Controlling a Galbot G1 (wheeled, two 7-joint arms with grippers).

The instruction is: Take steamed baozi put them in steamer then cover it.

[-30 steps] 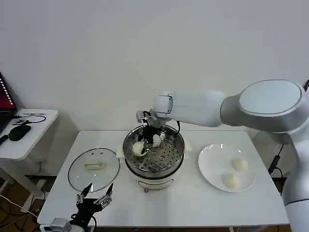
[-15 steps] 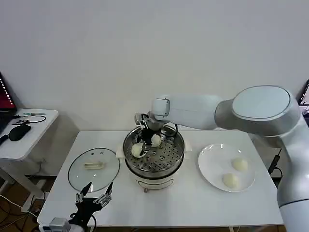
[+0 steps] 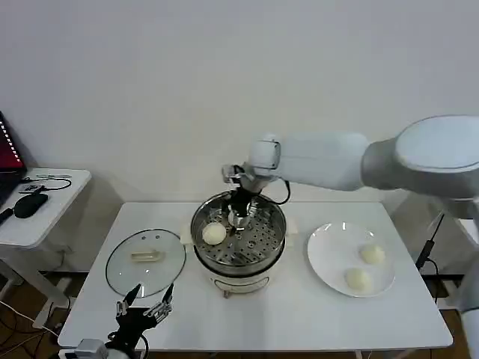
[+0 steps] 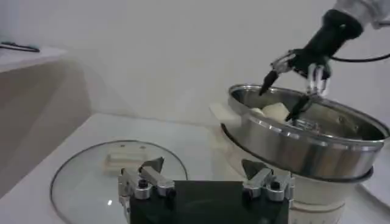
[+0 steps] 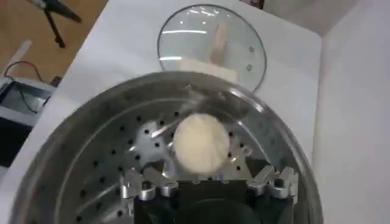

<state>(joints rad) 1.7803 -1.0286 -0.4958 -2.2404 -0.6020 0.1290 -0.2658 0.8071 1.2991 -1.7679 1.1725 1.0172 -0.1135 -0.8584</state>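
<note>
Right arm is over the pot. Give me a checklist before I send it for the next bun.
1. Right gripper free: ok. It hangs over the steamer with its jaws apart, holding nothing.
2. Baozi in the steamer: two baozi lie on the perforated tray, ok. The second one is under the gripper.
3. Baozi to fetch: ok. Two lie apart on the plate, the far baozi and the near baozi.
4. Steamer uncovered: ok. The cover lies flat on the table, left of the steamer.
5. Left gripper out of the way: ok. It is open, at the table's front edge.
</note>
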